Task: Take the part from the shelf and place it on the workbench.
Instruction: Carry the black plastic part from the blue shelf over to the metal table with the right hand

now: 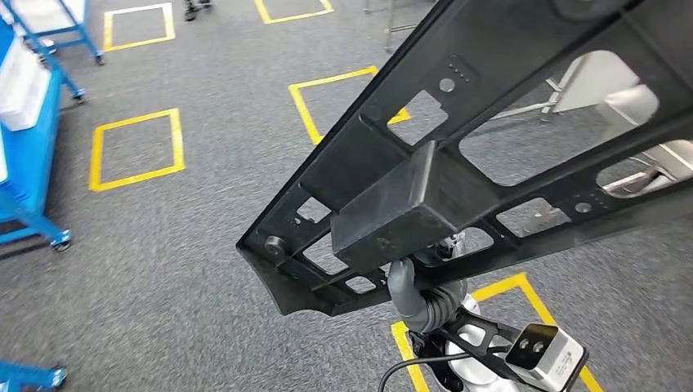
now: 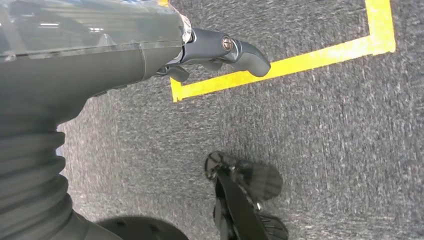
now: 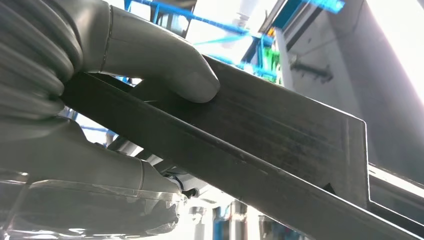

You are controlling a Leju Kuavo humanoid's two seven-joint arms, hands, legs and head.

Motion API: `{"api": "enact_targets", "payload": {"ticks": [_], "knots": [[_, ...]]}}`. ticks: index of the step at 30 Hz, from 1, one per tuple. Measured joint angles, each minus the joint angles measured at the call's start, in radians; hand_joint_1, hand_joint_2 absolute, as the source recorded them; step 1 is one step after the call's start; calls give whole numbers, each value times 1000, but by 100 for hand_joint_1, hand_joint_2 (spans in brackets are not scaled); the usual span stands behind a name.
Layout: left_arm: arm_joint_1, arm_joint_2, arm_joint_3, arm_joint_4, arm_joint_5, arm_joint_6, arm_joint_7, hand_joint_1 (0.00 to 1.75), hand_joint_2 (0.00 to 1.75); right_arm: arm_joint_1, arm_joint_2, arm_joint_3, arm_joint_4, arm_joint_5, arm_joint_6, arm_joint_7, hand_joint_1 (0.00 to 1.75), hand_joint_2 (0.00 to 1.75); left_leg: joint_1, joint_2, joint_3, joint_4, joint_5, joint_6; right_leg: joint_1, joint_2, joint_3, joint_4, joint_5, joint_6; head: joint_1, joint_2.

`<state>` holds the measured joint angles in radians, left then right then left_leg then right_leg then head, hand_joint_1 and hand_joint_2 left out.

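Up in the air over the grey carpet floor point(image 1: 204, 269) goes the long black plastic frame part point(image 1: 490, 139), full of cut-out windows, with a boxy black block on its underside. It crosses the head view on a slant from the low centre to the upper right corner. The right hand point(image 3: 125, 70) has it: in the right wrist view the thick grey thumb point(image 3: 170, 75) presses flat on the part's dark face, with the rest of the hand under the edge, a firm grasp. The left hand point(image 2: 220, 52) hangs over the carpet, dark fingers open with nothing in them, just above a yellow tape corner point(image 2: 280, 67). Yellow tape squares point(image 1: 135, 149) mark the floor, and a blue wheeled rack point(image 1: 29, 139) stands at the left edge.
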<state>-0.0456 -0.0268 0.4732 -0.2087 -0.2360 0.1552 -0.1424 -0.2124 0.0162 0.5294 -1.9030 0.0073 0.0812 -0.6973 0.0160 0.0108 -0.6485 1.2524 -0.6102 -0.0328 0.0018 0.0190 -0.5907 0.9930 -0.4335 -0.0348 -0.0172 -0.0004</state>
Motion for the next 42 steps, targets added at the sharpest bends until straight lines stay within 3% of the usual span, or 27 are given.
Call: {"api": "enact_targets", "payload": {"ticks": [1,2,4,6,8,9,10,12,14,16,17,18,19,20,22,23,25,27,29,31,32,33,34,36,38,40,42], "knots": [[3,0,1,0,0,0,-2,0,175,0,0,2,4,-3,-1,0,175,175,0,-2,-22,35,-2,-1,1,15,0,1,0,0,0,0],[5,0,3,0,0,0,-3,0,175,0,0,5,8,-5,-2,0,175,175,1,-3,-28,34,15,-2,1,29,1,3,-1,0,0,0],[6,0,6,0,0,2,-5,0,175,-1,0,12,13,-8,-6,0,175,175,3,-19,16,-84,94,0,0,58,2,9,-4,4,0,0],[5,0,8,0,-3,4,-5,0,175,-2,0,15,15,-10,-10,0,175,175,6,-56,67,-205,143,5,0,80,-2,18,-8,13,0,0],[3,0,9,0,-7,6,-4,0,175,-1,0,16,15,-10,-11,0,175,175,4,-70,81,-236,144,15,-2,98,-9,21,-7,25,0,0],[2,0,10,0,-8,8,-3,0,175,1,0,16,15,-10,-11,0,175,175,3,-61,82,-238,147,23,-4,106,-11,20,-5,32,0,0],[0,0,11,0,-9,9,-2,0,175,3,0,16,14,-10,-11,0,175,175,3,-50,84,-242,150,30,-5,101,-13,22,-7,37,0,0],[0,0,14,0,-12,13,-1,0,175,7,0,16,12,-9,-9,0,175,175,3,-28,88,-250,155,44,-4,55,-36,68,-36,45,0,0],[3,0,18,0,-16,16,0,0,175,9,1,17,11,-8,-7,0,175,175,-1,-4,88,-251,154,52,-6,4,-96,191,-99,51,0,0],[5,0,22,0,-18,17,1,0,175,14,1,17,10,-6,-6,0,175,175,-4,23,88,-251,152,54,-11,-8,-154,302,-136,56,0,0],[5,0,23,0,-19,18,1,0,175,16,1,17,10,-6,-7,0,175,175,-5,36,88,-251,150,53,-13,-11,-158,309,-128,58,0,0],[5,0,23,0,-21,18,1,0,175,17,1,17,10,-6,-7,0,175,175,-5,48,90,-250,149,52,-14,-16,-139,273,-103,57,0,0],[4,0,23,0,-23,18,1,0,175,18,1,17,10,-6,-8,0,175,175,-6,59,93,-250,146,50,-14,-30,-102,204,-69,55,0,0],[3,0,23,0,-25,17,1,0,175,18,1,17,10,-6,-9,0,175,175,-7,68,96,-250,143,46,-11,-57,-61,128,-43,51,0,0],[2,0,24,0,-29,14,-2,0,175,16,1,17,9,-7,-12,0,175,175,-11,85,103,-249,137,36,-2,-94,-9,32,-17,42,0,0],[2,0,24,0,-31,12,-4,0,175,16,1,17,8,-8,-13,0,175,175,-12,94,106,-250,135,31,2,-98,-5,20,-19,37,0,0],[-1,-1,24,0,-33,8,-6,0,175,15,0,17,6,-12,-15,0,175,175,-10,110,112,-251,131,18,2,-72,-5,15,-14,28,0,0],[-3,-2,24,0,-33,6,-7,0,175,11,1,16,5,-17,-15,-1,175,175,-5,76,102,-218,105,8,-4,-48,0,4,-6,15,0,0],[-2,-3,25,0,-33,6,-6,0,175,6,1,16,5,-21,-12,-1,175,175,-2,19,50,-105,43,2,-6,-24,1,0,-2,7,0,0],[3,-3,27,0,-30,11,-6,0,175,5,2,16,6,-24,-9,-1,175,175,-2,0,-14,20,-1,-2,-4,5,1,1,-2,4,0,0],[5,-3,29,0,-28,15,-6,0,175,5,2,16,8,-26,-8,-1,175,175,-1,-2,-27,40,5,-2,-3,20,1,2,-2,4,0,0],[5,-3,31,0,-25,19,-6,0,175,5,1,16,9,-27,-6,0,175,175,-1,-4,-22,20,30,-2,-4,36,2,4,-2,5,0,0],[5,-3,33,0,-22,21,-7,0,175,5,1,16,10,-27,-4,0,175,175,1,-9,0,-37,68,-2,-4,50,3,7,-3,7,0,0],[4,-2,40,0,-15,22,-10,0,175,2,1,16,11,-29,0,0,175,175,6,-48,59,-173,129,2,-5,76,1,16,-8,15,0,0],[3,-1,49,0,-12,26,-13,0,175,-1,1,16,12,-30,6,0,175,175,6,-75,85,-235,140,11,-6,97,-5,21,-8,27,0,0],[0,4,55,0,-11,36,-14,0,175,-2,1,16,13,-32,9,0,175,175,3,-60,88,-239,141,24,-8,113,-11,20,-5,40,0,0],[-1,10,60,0,-8,46,-14,0,175,-4,1,16,14,-35,10,0,175,175,4,-38,92,-248,148,39,-6,77,-25,47,-24,50,0,0]]}}
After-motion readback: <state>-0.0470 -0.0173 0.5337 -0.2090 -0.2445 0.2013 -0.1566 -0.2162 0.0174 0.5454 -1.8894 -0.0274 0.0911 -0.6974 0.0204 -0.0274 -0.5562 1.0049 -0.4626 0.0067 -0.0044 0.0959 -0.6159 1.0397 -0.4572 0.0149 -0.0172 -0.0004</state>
